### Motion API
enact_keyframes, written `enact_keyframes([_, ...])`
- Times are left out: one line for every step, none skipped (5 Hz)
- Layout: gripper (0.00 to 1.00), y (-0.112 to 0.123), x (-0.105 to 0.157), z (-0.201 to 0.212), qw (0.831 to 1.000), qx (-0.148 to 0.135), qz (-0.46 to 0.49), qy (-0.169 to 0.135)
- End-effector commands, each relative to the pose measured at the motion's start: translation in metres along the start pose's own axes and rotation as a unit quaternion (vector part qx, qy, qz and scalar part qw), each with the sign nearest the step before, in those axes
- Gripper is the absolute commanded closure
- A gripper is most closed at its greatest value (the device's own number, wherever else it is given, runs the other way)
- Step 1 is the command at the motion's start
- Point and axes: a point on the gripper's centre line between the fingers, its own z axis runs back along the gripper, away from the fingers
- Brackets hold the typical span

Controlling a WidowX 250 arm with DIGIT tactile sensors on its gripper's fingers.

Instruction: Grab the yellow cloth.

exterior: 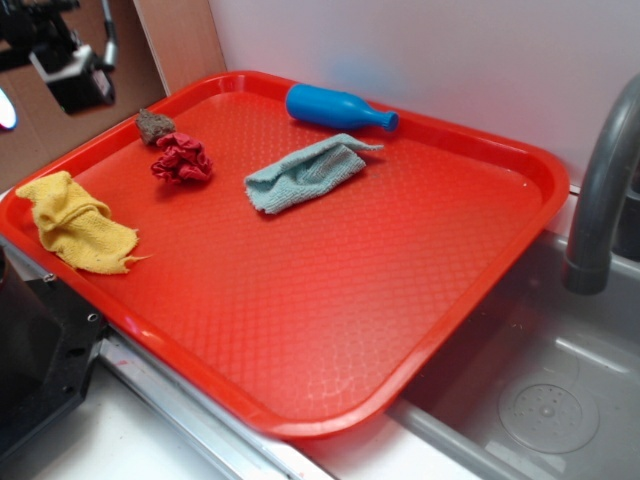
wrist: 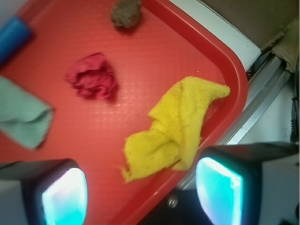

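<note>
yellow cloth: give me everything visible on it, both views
The yellow cloth is a small mustard rag of looped, terry-looking fabric with frayed edges. It lies crumpled and partly folded over itself at the left end of the red tray, one corner riding up onto the rim. Only the tray touches it. The gripper hangs above it, open, with nothing between its fingers.

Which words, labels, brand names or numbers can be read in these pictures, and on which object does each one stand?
None can be read. The red tray, yellow cloth, light blue cloth, red cloth and blue bottle carry no visible print.
</note>
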Motion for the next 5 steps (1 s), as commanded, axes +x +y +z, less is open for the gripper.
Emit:
enact_keyframes([0.0,0.026,0.013,-0.026,0.999,0.026,0.026,-0.023])
enact_keyframes([0.0,0.032,0.014,-0.046,0.998,0.045,0.026,-0.024])
enact_keyframes([0.0,0.028,0.016,-0.068,0.998,0.041,0.028,-0.036])
enact_keyframes([0.0,0.026,0.013,-0.081,0.999,0.016,0.018,-0.046])
enact_keyframes([0.0,0.027,0.01,-0.093,0.999,0.015,0.007,-0.045])
